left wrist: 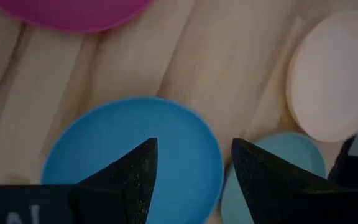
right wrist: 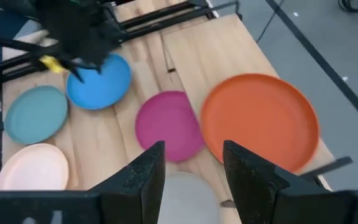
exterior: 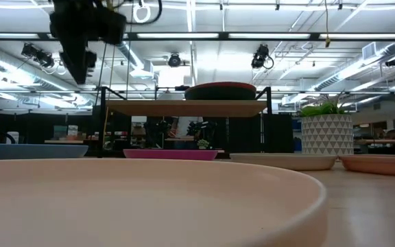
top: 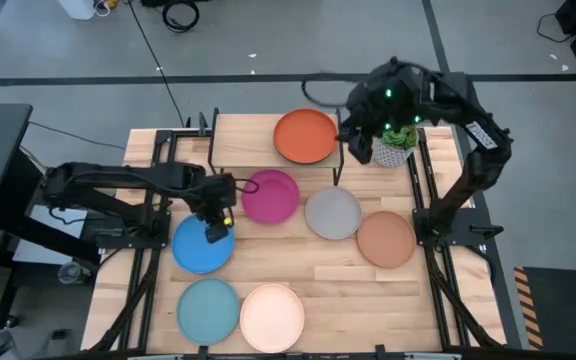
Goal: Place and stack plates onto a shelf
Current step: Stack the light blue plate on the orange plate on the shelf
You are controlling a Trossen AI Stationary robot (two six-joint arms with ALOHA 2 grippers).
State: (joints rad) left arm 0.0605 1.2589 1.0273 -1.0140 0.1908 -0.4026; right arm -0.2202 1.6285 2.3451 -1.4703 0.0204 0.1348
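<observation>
The shelf (top: 243, 135) stands at the table's far middle, and the orange plate (top: 305, 136) lies stacked on a dark green plate on its board. The magenta plate (top: 270, 195) lies on the table at the shelf's near edge. Grey (top: 333, 213), tan (top: 385, 239), blue (top: 200, 250), teal (top: 208, 308) and cream (top: 272, 316) plates lie flat on the table. My left gripper (left wrist: 194, 146) hangs open above the blue plate (left wrist: 104, 143), clear of it. My right gripper (right wrist: 194, 149) is open, high over the shelf's right end beside the orange plate (right wrist: 260, 118).
A white patterned planter with a green plant (top: 393, 148) stands right of the shelf, under my right arm. Black rails (top: 428, 200) run along the table's left and right sides. Bare wood lies between the cream and tan plates.
</observation>
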